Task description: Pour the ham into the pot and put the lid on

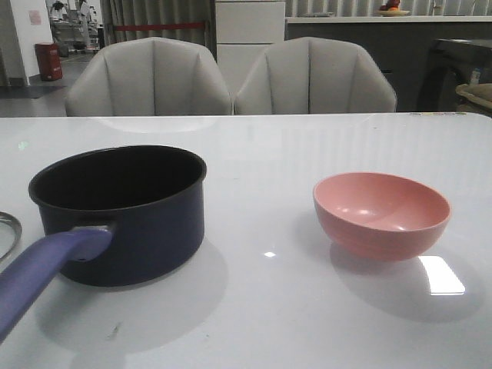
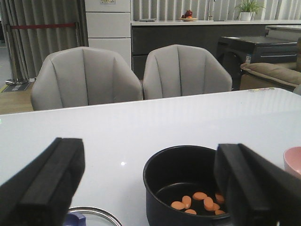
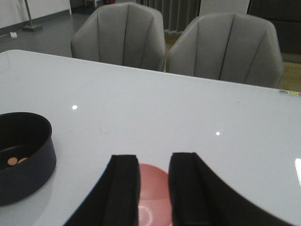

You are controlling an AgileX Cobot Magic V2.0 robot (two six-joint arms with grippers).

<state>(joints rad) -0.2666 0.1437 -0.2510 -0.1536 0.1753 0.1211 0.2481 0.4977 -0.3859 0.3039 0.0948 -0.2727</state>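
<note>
While my left gripper [image 2: 146,188] hangs wide above the dark navy saucepan [image 2: 186,186] holding orange ham chunks [image 2: 200,202], my right gripper [image 3: 154,188] hovers, narrowly parted, over the pink bowl [image 3: 153,197]; the steel-rimmed glass lid [image 2: 91,216] lies beside the saucepan.

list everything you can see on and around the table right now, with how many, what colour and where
pot: one, dark navy, lighter blue-purple handle, table's left side
ham: several small orange pieces, inside the pot
lid: one, steel rim, only an edge showing left of the pot
pink bowl: one, upright, looks empty, table's right side
table: one, glossy white
chairs: two, grey, behind the table
left tool: black fingers wide apart, near pot and lid
right tool: black fingers apart, empty, above the bowl
</note>
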